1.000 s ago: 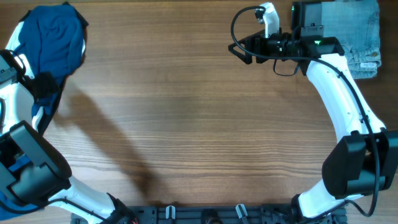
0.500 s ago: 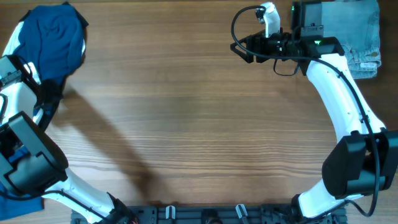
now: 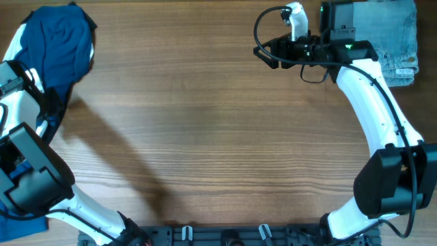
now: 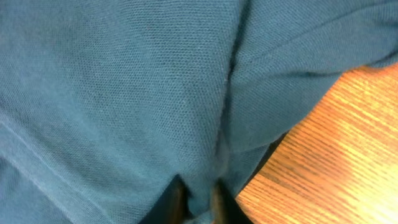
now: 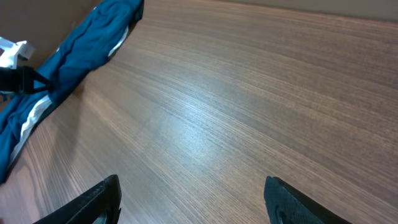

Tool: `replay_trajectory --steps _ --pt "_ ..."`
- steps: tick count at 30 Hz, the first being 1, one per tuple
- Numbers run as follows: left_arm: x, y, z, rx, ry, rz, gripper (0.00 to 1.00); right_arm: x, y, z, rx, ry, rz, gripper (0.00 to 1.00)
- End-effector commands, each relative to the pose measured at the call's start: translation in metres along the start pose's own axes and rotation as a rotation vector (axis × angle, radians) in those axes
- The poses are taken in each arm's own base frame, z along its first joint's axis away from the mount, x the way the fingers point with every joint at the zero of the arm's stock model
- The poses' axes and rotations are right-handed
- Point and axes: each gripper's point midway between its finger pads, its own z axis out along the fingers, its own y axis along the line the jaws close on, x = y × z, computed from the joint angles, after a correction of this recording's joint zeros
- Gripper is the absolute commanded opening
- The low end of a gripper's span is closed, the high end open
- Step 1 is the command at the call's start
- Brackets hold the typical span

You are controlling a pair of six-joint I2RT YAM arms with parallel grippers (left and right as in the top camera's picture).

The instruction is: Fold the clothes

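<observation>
Pinching dark-blue shirt (image 4: pixel 112 93) fold in left gripper (image 4: pixel 194 200), nearly closed; holding right gripper (image 5: pixel 193 200) wide above table (image 5: pixel 249 93).

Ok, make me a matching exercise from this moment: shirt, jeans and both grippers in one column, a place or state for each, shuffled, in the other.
Column one:
1. dark-blue shirt
2. jeans
3. left gripper
4. right gripper

Column two:
A. open above the bare table
B. far right corner of the table
C. far left corner of the table
D. shut on the shirt

Pairs: 1-C, 2-B, 3-D, 4-A.
</observation>
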Motion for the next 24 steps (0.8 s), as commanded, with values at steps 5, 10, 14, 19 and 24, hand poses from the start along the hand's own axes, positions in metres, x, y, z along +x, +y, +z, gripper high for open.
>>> replay_trajectory --steps 5,10,14,19,24 --pt "-0.003 0.013 0.0 -0.063 -0.001 -0.013 0.04 -0.006 -0.003 0.002 0.008 -0.01 -0.008 0.73" --pt "-0.026 0.001 -0.037 -0.036 -0.086 -0.072 0.04 -0.008 -0.005 0.002 0.019 -0.016 -0.013 0.71" --pt "-0.056 -0.043 -0.105 0.039 -0.216 -0.046 0.04 -0.01 -0.008 0.001 0.029 -0.024 -0.011 0.69" --pt "-0.05 -0.138 -0.184 0.211 -0.309 0.008 0.04 -0.017 -0.013 -0.002 0.041 -0.054 0.023 0.64" --pt "-0.009 -0.274 -0.234 0.572 -0.256 0.059 0.04 -0.031 -0.046 -0.028 0.09 -0.139 0.166 0.57"
